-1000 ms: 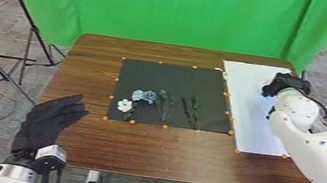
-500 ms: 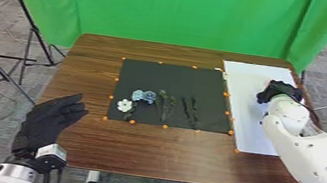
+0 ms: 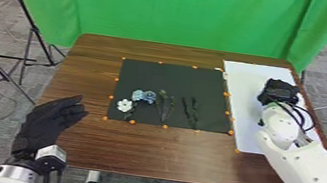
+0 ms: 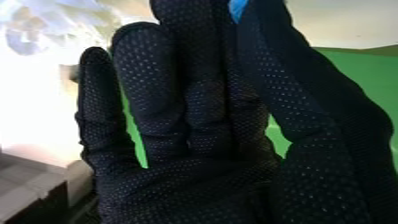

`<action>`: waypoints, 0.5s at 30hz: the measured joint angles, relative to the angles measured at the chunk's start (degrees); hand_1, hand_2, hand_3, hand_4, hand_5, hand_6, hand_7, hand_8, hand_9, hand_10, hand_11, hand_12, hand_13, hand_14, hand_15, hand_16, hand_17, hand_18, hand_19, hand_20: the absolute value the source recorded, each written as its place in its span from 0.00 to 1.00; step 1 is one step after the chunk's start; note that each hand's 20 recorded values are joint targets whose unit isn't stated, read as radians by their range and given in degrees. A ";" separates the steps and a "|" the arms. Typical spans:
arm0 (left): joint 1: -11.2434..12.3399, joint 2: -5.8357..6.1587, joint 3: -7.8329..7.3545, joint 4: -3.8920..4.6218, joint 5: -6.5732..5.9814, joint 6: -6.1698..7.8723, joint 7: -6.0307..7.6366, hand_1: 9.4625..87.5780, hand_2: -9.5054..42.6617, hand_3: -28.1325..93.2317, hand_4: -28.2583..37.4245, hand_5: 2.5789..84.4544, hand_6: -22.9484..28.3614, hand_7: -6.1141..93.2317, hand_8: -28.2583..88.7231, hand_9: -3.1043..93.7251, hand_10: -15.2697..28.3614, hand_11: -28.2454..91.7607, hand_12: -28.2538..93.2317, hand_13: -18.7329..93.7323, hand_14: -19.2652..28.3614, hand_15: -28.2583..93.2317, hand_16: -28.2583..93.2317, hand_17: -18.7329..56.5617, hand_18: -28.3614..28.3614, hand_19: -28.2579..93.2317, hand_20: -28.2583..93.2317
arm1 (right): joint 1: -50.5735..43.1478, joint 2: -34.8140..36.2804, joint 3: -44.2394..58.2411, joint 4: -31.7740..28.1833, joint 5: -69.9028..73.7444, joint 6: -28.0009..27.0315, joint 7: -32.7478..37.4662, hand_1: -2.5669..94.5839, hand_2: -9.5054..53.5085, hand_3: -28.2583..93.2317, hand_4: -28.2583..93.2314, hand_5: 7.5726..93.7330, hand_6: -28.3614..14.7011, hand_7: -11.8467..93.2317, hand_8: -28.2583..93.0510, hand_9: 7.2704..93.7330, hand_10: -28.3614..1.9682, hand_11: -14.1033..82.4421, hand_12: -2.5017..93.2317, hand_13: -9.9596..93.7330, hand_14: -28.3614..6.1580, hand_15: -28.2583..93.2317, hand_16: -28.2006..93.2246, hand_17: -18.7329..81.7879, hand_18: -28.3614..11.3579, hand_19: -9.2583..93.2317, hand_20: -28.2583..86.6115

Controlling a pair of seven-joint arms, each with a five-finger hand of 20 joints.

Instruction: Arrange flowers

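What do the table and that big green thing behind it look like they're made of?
The table looks like wood, or perhaps a wood-look laminate, with a slight sheen: its brown top shows streaked grain. The green backdrop seems to be fabric with a mostly matte finish, since it hangs in soft folds; I can't tell which fibre.

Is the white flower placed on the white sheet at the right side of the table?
No, the white flower lies on the black mat, beside the blue flowers.
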 measured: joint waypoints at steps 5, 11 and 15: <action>0.83 -0.12 -0.42 -0.15 -0.02 0.08 0.09 0.24 0.33 0.89 0.19 0.59 0.76 0.22 0.16 0.48 0.89 0.58 0.30 0.45 1.00 0.77 0.11 0.12 0.88 0.73 0.33 | 0.58 1.54 -3.76 -1.08 0.29 5.92 -0.86 0.55 0.02 0.85 0.00 0.86 0.73 0.33 0.23 0.94 0.67 0.36 0.31 0.77 0.64 0.76 0.46 0.44 0.18 0.88 0.40; 1.70 -0.06 -0.80 -0.42 -0.13 0.37 0.49 0.24 0.33 0.89 0.19 0.59 0.76 0.21 0.16 0.48 0.90 0.58 0.30 0.45 1.00 0.77 0.11 0.12 0.88 0.73 0.33 | 3.77 1.71 -8.20 -4.71 2.08 7.49 -5.53 0.55 0.02 0.85 0.00 0.87 0.73 0.33 0.23 0.94 0.67 0.37 0.31 0.77 0.64 0.76 0.46 0.43 0.19 0.88 0.39; 1.91 0.63 -0.73 -0.49 -0.71 0.92 1.28 0.24 0.33 0.89 0.19 0.59 0.76 0.21 0.16 0.48 0.90 0.58 0.30 0.45 1.00 0.77 0.11 0.12 0.88 0.73 0.33 | 7.67 -0.35 -11.34 -6.19 3.01 5.90 -9.89 0.55 0.02 0.85 0.00 0.87 0.73 0.33 0.23 0.94 0.67 0.37 0.31 0.76 0.64 0.76 0.46 0.43 0.19 0.88 0.39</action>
